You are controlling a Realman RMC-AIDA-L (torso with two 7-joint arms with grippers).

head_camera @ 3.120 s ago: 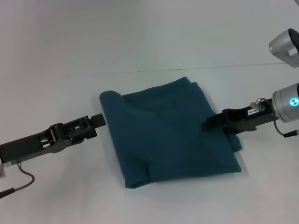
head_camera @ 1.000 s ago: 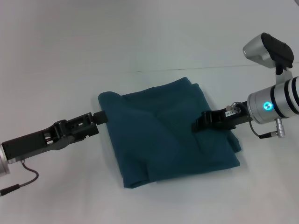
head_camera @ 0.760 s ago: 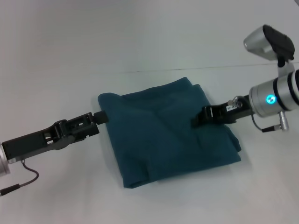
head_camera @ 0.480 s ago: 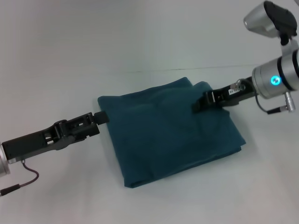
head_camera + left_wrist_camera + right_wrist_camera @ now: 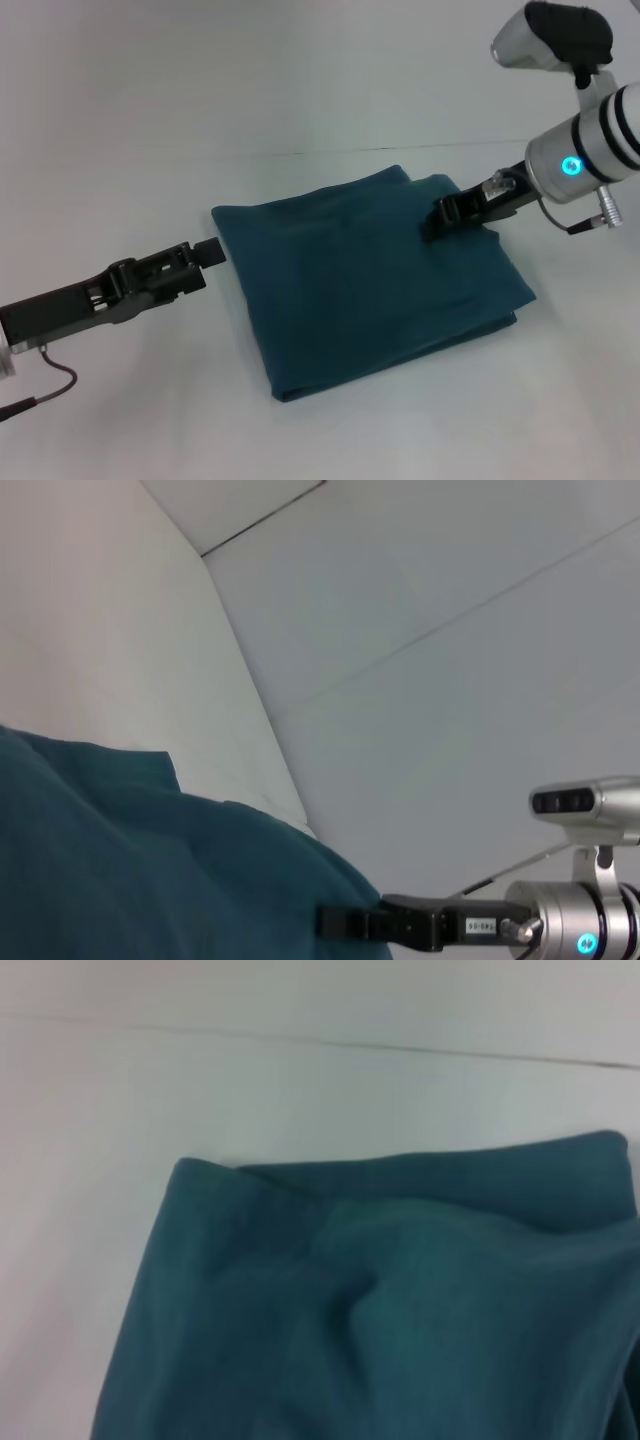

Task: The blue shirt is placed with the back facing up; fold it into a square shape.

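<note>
The blue shirt (image 5: pixel 360 290) lies folded into a rough square in the middle of the white table, plain side up. My right gripper (image 5: pixel 437 216) lifts its far right corner off the table, and looks shut on a pinch of the top layer. The right wrist view shows the blue shirt (image 5: pixel 400 1340) with a raised crease. My left gripper (image 5: pixel 208 252) hovers above the table just off the shirt's left edge. In the left wrist view the blue shirt (image 5: pixel 120 880) fills the near part, and the right gripper (image 5: pixel 328 921) meets its far edge.
The white table (image 5: pixel 300 80) stretches on all sides of the shirt, with a thin seam line running across it behind the cloth. The left arm's cable (image 5: pixel 50 385) trails near the front left.
My right gripper moved away, drawing the shirt's right side out; the creases flattened and the right corner shifted outward. The left gripper drew back slightly from the left edge.
</note>
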